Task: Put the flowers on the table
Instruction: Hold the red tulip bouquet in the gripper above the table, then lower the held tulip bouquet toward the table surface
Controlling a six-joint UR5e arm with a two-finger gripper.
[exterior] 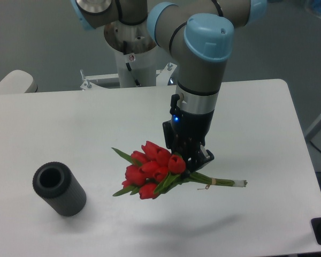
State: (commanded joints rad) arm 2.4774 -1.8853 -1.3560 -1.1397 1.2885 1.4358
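I'm seeing the fingers gripping the flowers by their stems — the bunch is hanging sideways above the worktop, its shadow falling below, right of the ribbed cylinder.

Grey arm with pale blue joint caps

A black hand is fitted; a blue light is seen at its 11 o'clock.

dark grey ribbed cylinder, upright, hollow top

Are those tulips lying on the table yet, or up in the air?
In the air: the gripper holds the flowers by the stems, and their shadow falls separately on the table below.
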